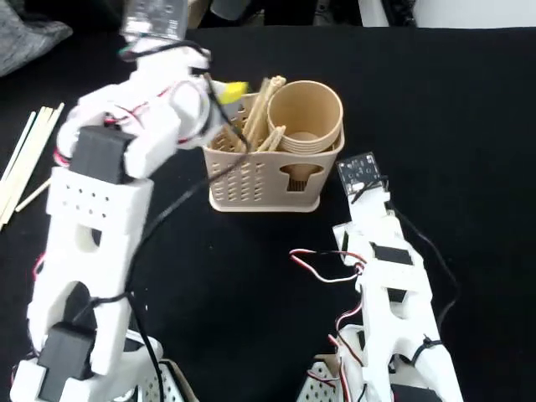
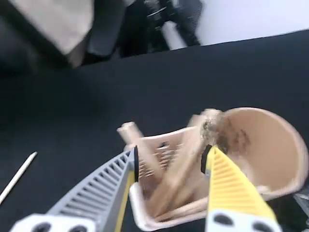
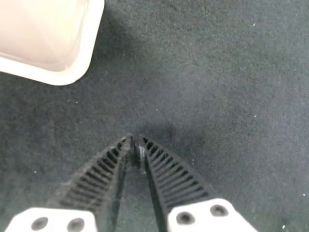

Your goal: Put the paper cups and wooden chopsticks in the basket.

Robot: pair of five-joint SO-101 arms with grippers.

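**Left gripper (image 2: 171,153) apart over basket (image 1: 264,180) / Right gripper (image 3: 135,145) closed, empty**

Left gripper is held with its jaws spread wide, one grey and one yellow, just above the basket at its 10 o'clock corner. In the left wrist view the wooden chopsticks (image 1: 268,107) standing in the basket are framed between the two jaws and are not clamped. Contact with either jaw cannot be told.

Right gripper is pointed down at the black table (image 1: 469,109) with its jaws brought together and the tips touching. Nothing is held between them. It is placed at 4 o'clock of the basket, near it but apart. One basket corner is caught in the right wrist view.

Paper cups (image 1: 306,109) are nested in one stack inside the basket, in its 3 o'clock half, with the mouth open upward. The wooden chopsticks are leaned in the 9 o'clock half, just beside the stack, and their tops are raised above the rim.

Loose chopsticks (image 1: 23,159) are laid flat on the table at 9 o'clock of the basket. They are well apart from it, on the far side of the left arm, near the table edge.

The basket itself is seated upright toward 12 o'clock of the table in the high view.
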